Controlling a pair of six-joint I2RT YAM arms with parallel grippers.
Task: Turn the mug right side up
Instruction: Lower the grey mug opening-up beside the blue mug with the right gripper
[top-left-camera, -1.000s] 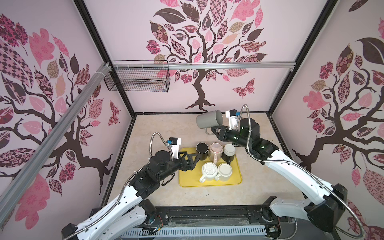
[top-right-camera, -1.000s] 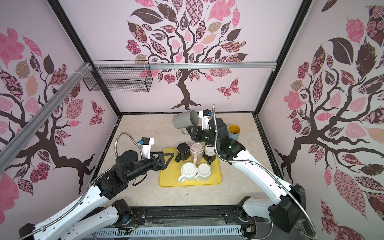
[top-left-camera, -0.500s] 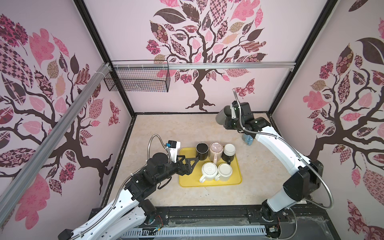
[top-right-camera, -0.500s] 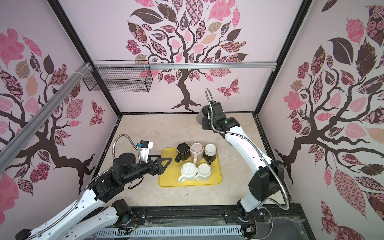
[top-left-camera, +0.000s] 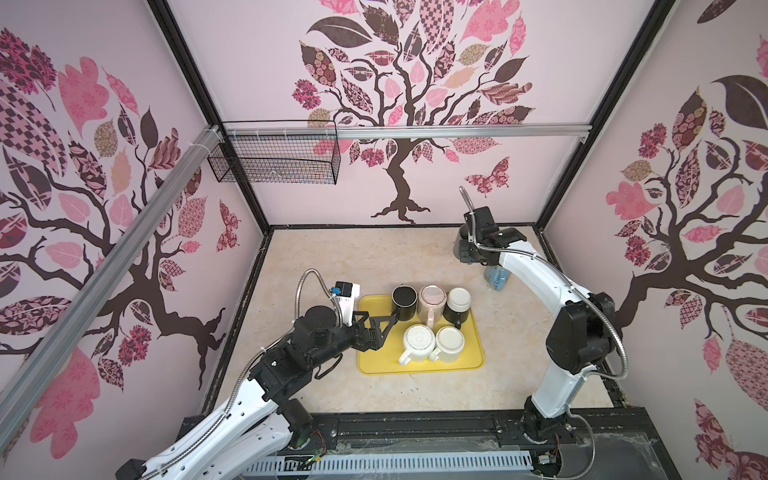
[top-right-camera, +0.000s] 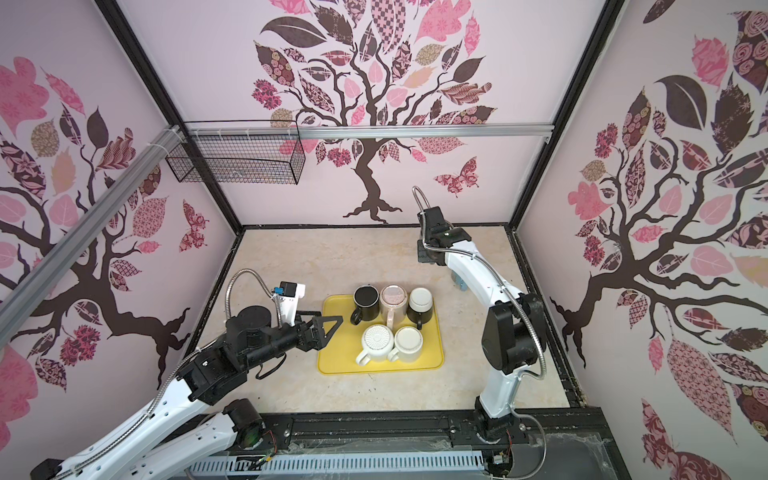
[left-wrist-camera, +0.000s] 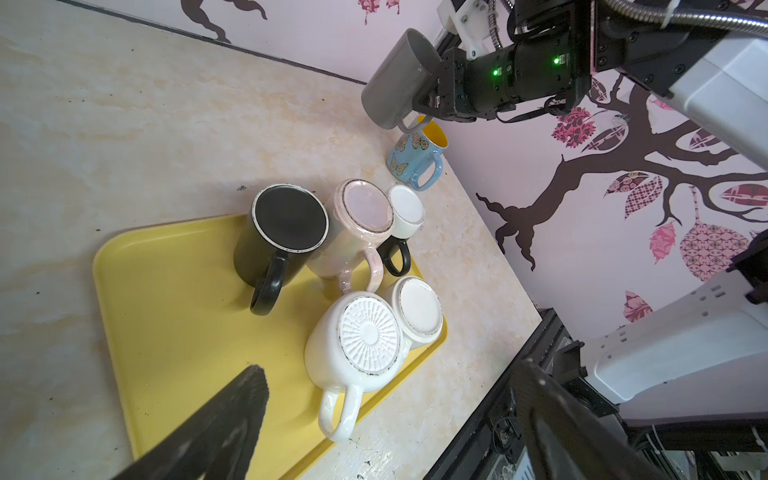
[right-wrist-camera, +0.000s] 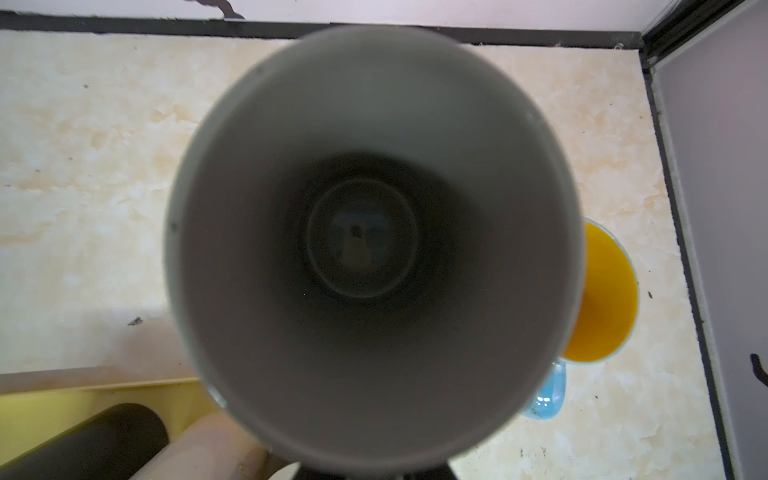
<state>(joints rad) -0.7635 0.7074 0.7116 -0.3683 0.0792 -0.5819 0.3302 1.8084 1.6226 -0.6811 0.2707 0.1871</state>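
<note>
**Top views:** yellow tray (top-left-camera: 376, 361) holds 5 mugs, all bottoms up. Far row is black mug (top-left-camera: 404, 297), pink mug (top-left-camera: 432, 296) and white-based dark mug (top-left-camera: 458, 299). Near row is ribbed white mug (top-left-camera: 419, 340) and cream mug (top-left-camera: 449, 340). Left gripper (top-left-camera: 384, 327) hangs over the tray's left edge, jaws spread wide, nothing in them. Grey mug (top-left-camera: 460, 249) sits beyond the tray's far right corner, mostly hidden under the right wrist, so the grip is unreadable here. Blue mug (top-left-camera: 496, 279) peeks out beside that arm.

**Left wrist:** shows what the top views hide. Right gripper (left-wrist-camera: 430, 97) is clamped tight on the grey mug's wall by its handle, mouth up. Can't tell if the base touches the table. Blue mug stands upright off the tray, just beside it.

**Right wrist:** only view inside the grey mug, straight down to its bottom. Blue mug's yellow inside shows next to it.

**Count:** 7 mugs, 1 tray, 2 grippers.
</note>
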